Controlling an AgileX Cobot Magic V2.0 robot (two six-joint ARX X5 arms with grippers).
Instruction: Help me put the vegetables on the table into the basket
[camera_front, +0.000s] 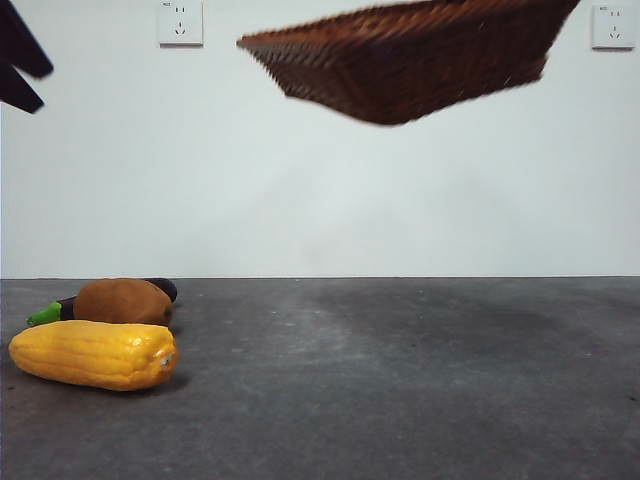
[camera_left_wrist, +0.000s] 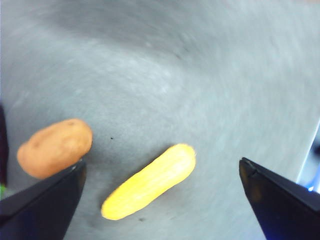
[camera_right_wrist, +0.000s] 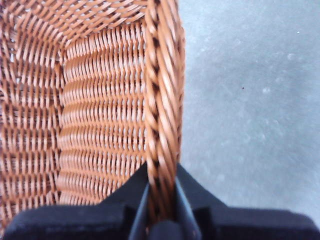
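While the right tool (camera_right_wrist: 161, 200) is clamped on the braided rim of the shallow brown woven wicker basket (camera_front: 420, 55), that basket hangs tilted high above the dark grey speckled bench (camera_front: 400, 380). On the bench's left side lie a bumpy yellow corn cob (camera_front: 95, 353), a brown oval potato (camera_front: 122, 301) and, behind it, a dark-purple eggplant (camera_front: 160, 287); the left tool (camera_left_wrist: 160, 185) hovers above the corn, jaws wide apart. Probably light and stiff, the bumpy-looking cob seems best gripped across its middle.

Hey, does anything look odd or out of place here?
Yes: the basket hangs tilted in the air above the table, its rim pinched by the right end effector, empty. The vegetables lie on the table.
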